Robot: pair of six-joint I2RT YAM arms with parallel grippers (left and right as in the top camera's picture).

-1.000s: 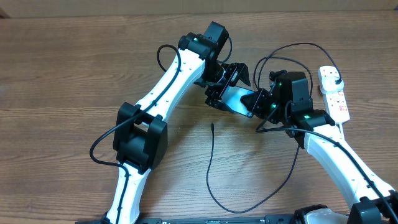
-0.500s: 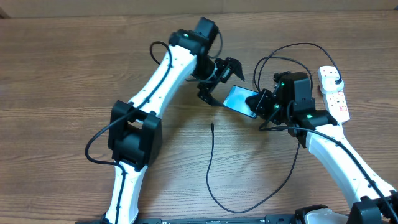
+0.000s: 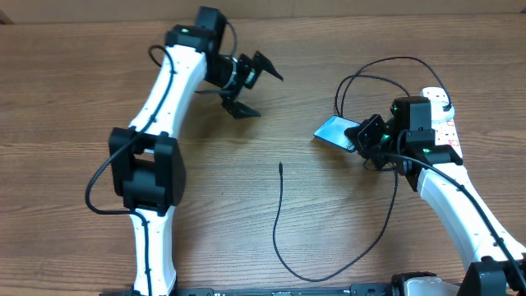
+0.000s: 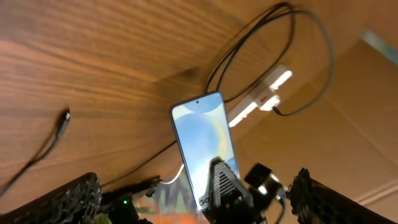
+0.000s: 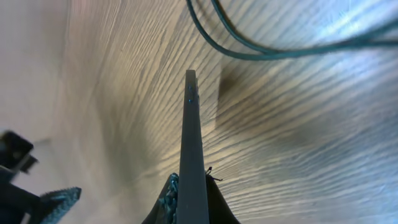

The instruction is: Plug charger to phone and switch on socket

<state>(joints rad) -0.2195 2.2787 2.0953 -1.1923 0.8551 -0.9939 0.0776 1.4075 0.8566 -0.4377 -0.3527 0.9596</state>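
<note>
The phone [image 3: 335, 130], cyan screen up, is held at its right end by my right gripper [image 3: 367, 138], which is shut on it well above the table. It shows edge-on in the right wrist view [image 5: 191, 143] and face-on in the left wrist view [image 4: 205, 146]. The charger [image 3: 283, 238] loops over the table; its connector tip [image 3: 281, 165] lies free at the centre and also shows in the left wrist view [image 4: 64, 118]. Its black plug [image 3: 444, 108] sits in the socket [image 3: 441, 125] at the right. My left gripper [image 3: 249, 85] is open and empty, far left of the phone.
The charger cable arcs behind the phone [image 3: 386, 70] and passes near the right arm. The white power strip shows blurred in the left wrist view [image 4: 264, 99]. Bare wooden table [image 3: 82, 99] lies to the left and in front.
My left gripper has swung away up and to the left. My right gripper has carried the phone a little to the right.
</note>
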